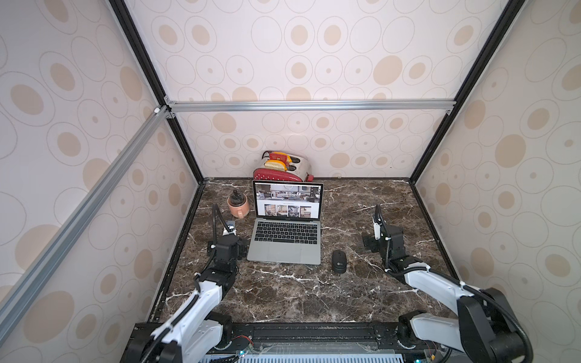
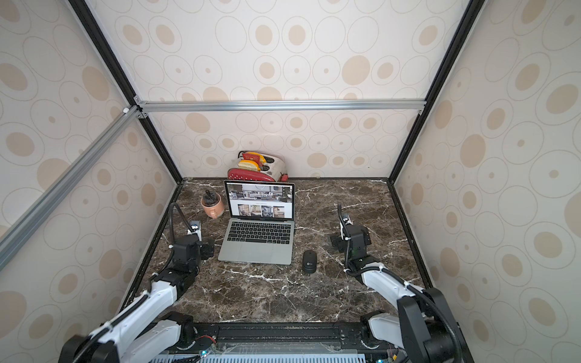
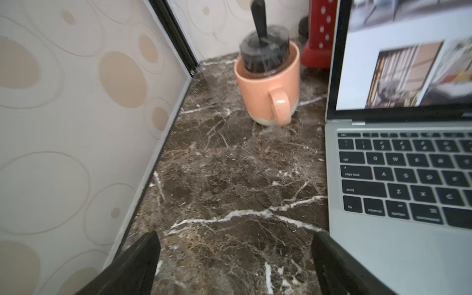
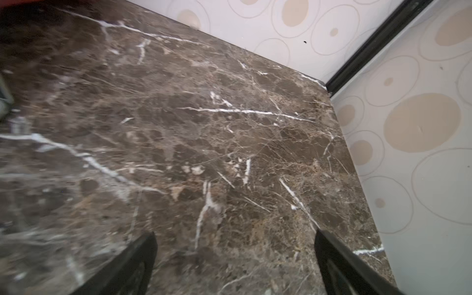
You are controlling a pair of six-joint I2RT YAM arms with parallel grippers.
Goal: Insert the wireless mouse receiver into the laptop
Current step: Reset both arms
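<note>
The laptop [image 1: 284,234] [image 2: 257,239] stands open on the marble table, its screen showing a white page of room photos. A black wireless mouse [image 1: 339,261] [image 2: 309,261] lies just right of its front corner. The mouse receiver is not visible in any view. My left gripper [image 1: 242,246] [image 2: 207,246] [image 3: 235,236] hangs open and empty over bare marble, one finger beside the left edge of the laptop [image 3: 398,178]. My right gripper [image 1: 370,242] [image 2: 336,242] [image 4: 235,233] is open and empty, well right of the mouse, over bare table.
A peach mug [image 1: 239,206] [image 2: 213,204] [image 3: 268,84] holding a dark jar and utensil stands left of the screen. A red and white toaster [image 1: 283,169] [image 2: 257,168] sits behind the laptop against the back wall. Patterned walls close in on three sides.
</note>
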